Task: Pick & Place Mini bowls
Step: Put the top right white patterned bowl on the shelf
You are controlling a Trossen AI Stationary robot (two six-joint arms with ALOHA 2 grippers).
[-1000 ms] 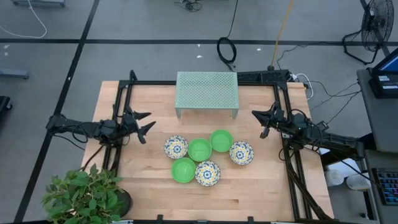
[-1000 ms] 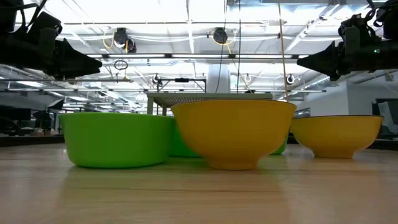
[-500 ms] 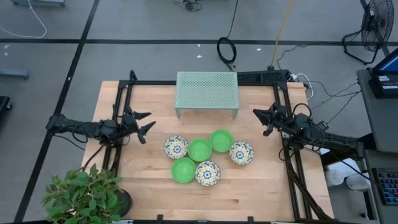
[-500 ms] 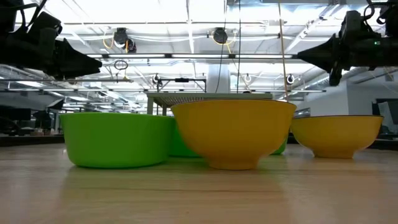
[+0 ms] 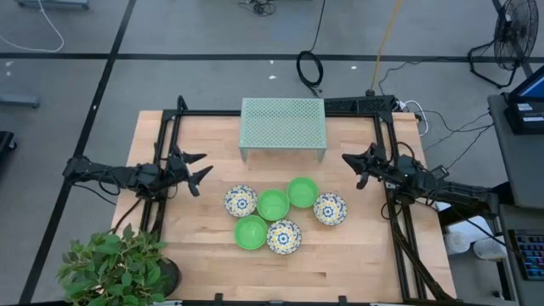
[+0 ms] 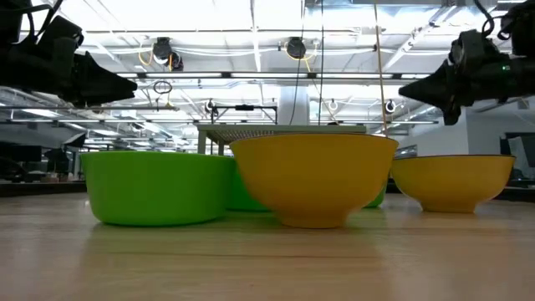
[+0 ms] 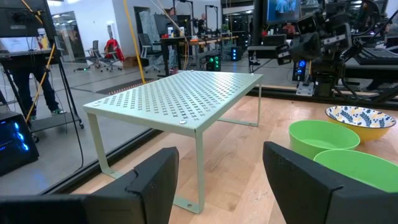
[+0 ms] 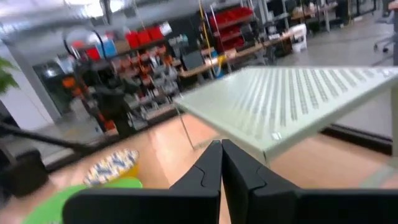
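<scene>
Gripper on my left [image 5: 197, 167] hangs spread wide over the left side of the tabletop [image 5: 195, 229], empty, while my right gripper [image 5: 355, 168] is pressed together near the right edge, pinching nothing. Both sit well apart from the mini bowls [image 5: 273, 205], which huddle in a tight cluster in the middle of the tabletop, in front of the pale green mesh rack [image 5: 283, 124]. I count six: three green and three patterned, several touching rim to rim.

That crowding is my main worry. If I drop my fingers around the patterned bowl [image 5: 240, 201] nearest my left gripper, the far finger could land on the green bowl [image 5: 272, 204] beside it, shove it, and scatter the cluster. A rim pinch on such a smooth curved wall may slip or tip the bowl. My right gripper must open before descending, or it will simply ram the patterned bowl on the right [image 5: 330, 207]. Reaching in with both arms at once, I risk a collision over the centre.
</scene>
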